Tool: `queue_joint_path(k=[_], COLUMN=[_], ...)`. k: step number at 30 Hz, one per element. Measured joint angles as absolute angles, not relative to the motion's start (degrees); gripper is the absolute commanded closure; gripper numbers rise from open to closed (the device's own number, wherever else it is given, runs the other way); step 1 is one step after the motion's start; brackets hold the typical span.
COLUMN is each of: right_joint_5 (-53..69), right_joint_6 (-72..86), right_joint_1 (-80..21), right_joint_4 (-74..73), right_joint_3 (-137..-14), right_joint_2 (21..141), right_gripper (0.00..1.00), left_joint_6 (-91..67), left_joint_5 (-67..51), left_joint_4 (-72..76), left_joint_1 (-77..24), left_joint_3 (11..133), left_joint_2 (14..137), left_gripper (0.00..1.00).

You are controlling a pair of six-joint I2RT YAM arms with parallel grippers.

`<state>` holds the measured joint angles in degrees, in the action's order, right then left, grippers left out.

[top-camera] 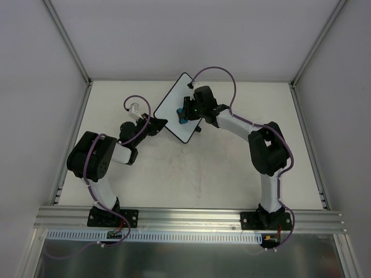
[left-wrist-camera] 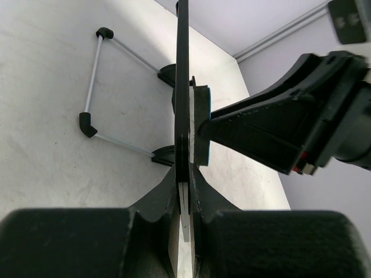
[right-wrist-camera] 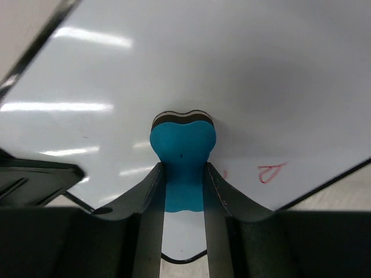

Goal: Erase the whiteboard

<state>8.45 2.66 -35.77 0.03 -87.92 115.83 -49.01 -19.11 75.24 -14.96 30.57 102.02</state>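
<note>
whiteboard [top-camera: 178,110] sits toward the far middle of the desk [top-camera: 203,174], turned corner-on to the arms. nearest the bases, the left tool [left-wrist-camera: 184,191] is closed on the board's near-left edge, pinching the thin rim between its fingers. from that wrist the board shows edge-on, with a wire stand [left-wrist-camera: 93,81] and its black feet resting on the desk behind it.

further in, the right tool [right-wrist-camera: 184,174] is clamped on a blue eraser [right-wrist-camera: 183,145], gripping it by its narrow waist with the felt end pressed against the white face. off to one side of the eraser, close to the board's edge, a small red mark [right-wrist-camera: 271,172] remains. it looks like a loop or letter, though i can't read it.

what could go wrong: the mark lies near the rim, so a sideways stroke may run the eraser off the edge and catch it. pressing hard could push the board out of the left tool's thin pinch or tip the stand. the eraser might also twist in its narrow grip and skim over the ink.
</note>
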Motion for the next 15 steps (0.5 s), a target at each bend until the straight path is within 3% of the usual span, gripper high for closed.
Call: queue_joint_path(k=[15], right_joint_5=[9.10], right_joint_6=[17.58], right_joint_1=[-26.04], right_joint_4=[-0.03], right_joint_3=[-82.50], right_joint_2=[117.21], right_gripper=[1.00], left_joint_6=[-48.90], left_joint_5=[-19.29], left_joint_4=[75.55], left_joint_1=[-15.05], left_joint_3=[30.57], left_joint_2=[102.02], left_gripper=[1.00])
